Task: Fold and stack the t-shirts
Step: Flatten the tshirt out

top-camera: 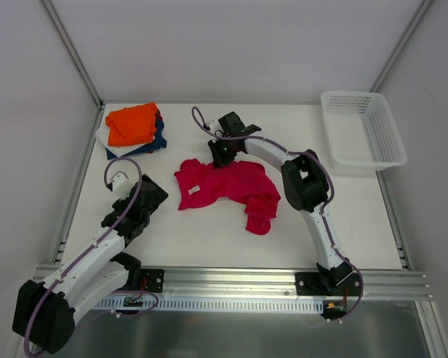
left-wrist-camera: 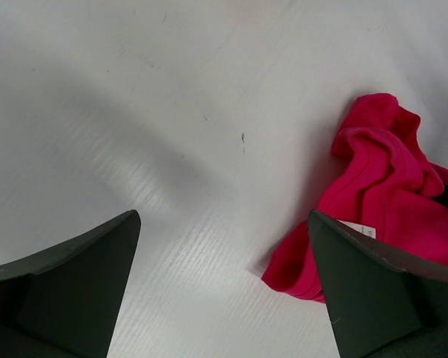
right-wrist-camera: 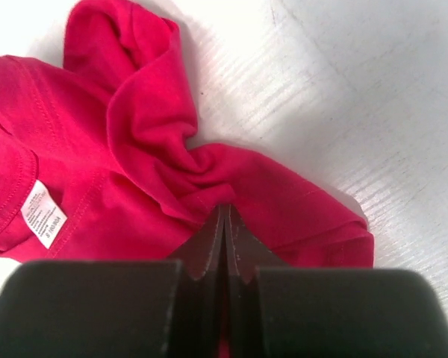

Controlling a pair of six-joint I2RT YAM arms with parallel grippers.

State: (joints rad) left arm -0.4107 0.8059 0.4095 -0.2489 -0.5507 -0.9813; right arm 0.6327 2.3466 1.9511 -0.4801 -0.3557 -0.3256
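so, right gripper [right-wrist-camera: 224, 224]: pinched on a fold of the crumpled crimson-red cloth t-shirt [top-camera: 231, 186], mid-table – prob. to spread it
left gripper [left-wrist-camera: 222, 220]: wide apart, empty, beside its edge
folded stack [top-camera: 155, 142]: far-left – orange tee [top-camera: 132, 123] on top

Crumpled crimson tee [top-camera: 228, 186]; orange-topped folded stack [top-camera: 134, 128] far-left.

Crimson t-shirt [top-camera: 228, 190] lies crumpled at the middle of the table [top-camera: 209, 239], one part trailing toward the near edge. Right gripper [top-camera: 222, 159] down on its far edge; finger state unreadable here. Left gripper [top-camera: 157, 198] just left of the shirt. Far left corner: orange t-shirt [top-camera: 132, 124] tops a folded stack, navy t-shirt [top-camera: 158, 143] and white t-shirt [top-camera: 102, 136] under it. White mesh basket [top-camera: 362, 128] at far right corner
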